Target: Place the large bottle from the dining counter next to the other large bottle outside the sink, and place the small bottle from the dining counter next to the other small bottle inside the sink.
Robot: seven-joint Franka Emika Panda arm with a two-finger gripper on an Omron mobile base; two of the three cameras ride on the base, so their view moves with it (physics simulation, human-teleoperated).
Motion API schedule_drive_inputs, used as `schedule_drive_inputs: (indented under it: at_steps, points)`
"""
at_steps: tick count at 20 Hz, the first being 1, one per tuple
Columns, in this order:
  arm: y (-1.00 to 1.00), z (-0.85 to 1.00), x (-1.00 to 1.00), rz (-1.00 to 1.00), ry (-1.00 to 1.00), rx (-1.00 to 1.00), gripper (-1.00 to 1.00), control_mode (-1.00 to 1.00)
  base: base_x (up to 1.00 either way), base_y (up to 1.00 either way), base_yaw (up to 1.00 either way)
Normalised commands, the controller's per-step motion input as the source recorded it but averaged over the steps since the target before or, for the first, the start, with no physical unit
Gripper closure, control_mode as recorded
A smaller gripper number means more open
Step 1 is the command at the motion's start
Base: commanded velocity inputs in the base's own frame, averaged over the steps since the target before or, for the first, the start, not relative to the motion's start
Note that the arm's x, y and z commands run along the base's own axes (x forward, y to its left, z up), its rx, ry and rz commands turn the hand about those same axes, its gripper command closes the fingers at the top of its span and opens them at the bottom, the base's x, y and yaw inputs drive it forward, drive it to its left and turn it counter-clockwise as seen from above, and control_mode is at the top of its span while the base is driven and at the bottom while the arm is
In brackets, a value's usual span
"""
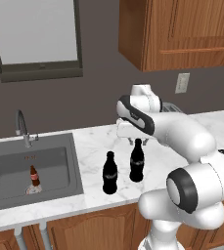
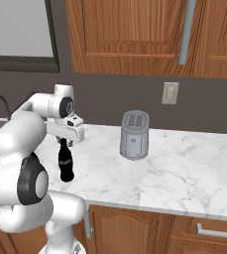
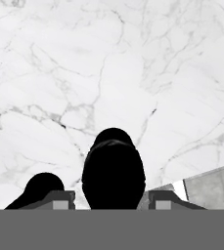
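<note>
Large bottle directly beneath claw

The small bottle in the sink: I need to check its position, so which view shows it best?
The left base view: the small bottle stands upright in the sink, unobstructed. The right base view catches just the faucet's curve; the hand view looks down on the large bottles.

A white marble worktop over wooden cabinets carries two dark large bottles standing upright just beside each other right of the sink, and a grey toaster further right.
</note>
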Motion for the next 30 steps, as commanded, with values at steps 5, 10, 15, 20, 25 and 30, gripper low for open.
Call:
schedule_drive_inputs:
  at_steps: [5, 10, 15, 20, 25, 30]
  points:
    - [-0.01, 0.00, 0.00, 0.00, 0.00, 0.00, -1.00, -1.00, 0.00, 0.00, 0.00]
    - [-0.08, 0.00, -0.02, 0.00, 0.00, 0.01, -1.00, -1.00, 0.00, 0.00, 0.00]
    - [-0.08, 0.13, 0.00, 0.00, 0.00, 0.00, -1.00, -1.00, 0.00, 0.00, 0.00]
    - [0.00, 0.59, -0.04, 0.00, 0.00, 0.00, -1.00, -1.00, 0.00, 0.00, 0.00]
    - [0.00, 0.58, -0.27, 0.01, 0.00, 0.00, -1.00, -1.00, 0.00, 0.00, 0.00]
    - [0.02, 0.18, -0.72, 0.06, 0.00, 0.00, -1.00, -1.00, 0.00, 0.00, 0.00]
